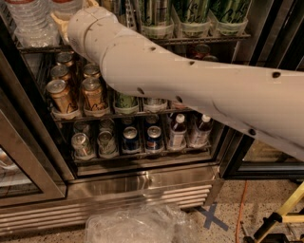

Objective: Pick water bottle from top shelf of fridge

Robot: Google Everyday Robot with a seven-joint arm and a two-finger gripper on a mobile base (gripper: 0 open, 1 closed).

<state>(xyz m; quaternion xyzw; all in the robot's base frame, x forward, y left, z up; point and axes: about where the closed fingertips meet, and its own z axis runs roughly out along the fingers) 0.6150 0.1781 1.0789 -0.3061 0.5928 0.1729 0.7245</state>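
ARM (pixel 190 80): spans the fridge (pixel 142 182) front, reaching to upper left | GRIPPER (pixel 59 23): at left end of top shelf (pixel 209 38), just beside bottle (pixel 29 21), largely hidden by wrist; grip state not discernible | BOTTLE: upright, far left on top shelf | CANS (pixel 192 12): green, on the same shelf at right

— The arm (pixel 190 90), what is it made of?
— A smooth, matt cream plastic shell. The gripper (pixel 58 23) at the arm's far end, touching or just beside the clear ribbed plastic water bottle (pixel 29 21), looks similar but is mostly hidden.
— And below the arm?
— Glossy metal cans (pixel 59 95), the fridge (pixel 142 187) in brushed steel, and crinkled clear film (pixel 137 225), perhaps plastic.
— Above the arm?
— The top shelf (pixel 213 38), thin grey metal wire.
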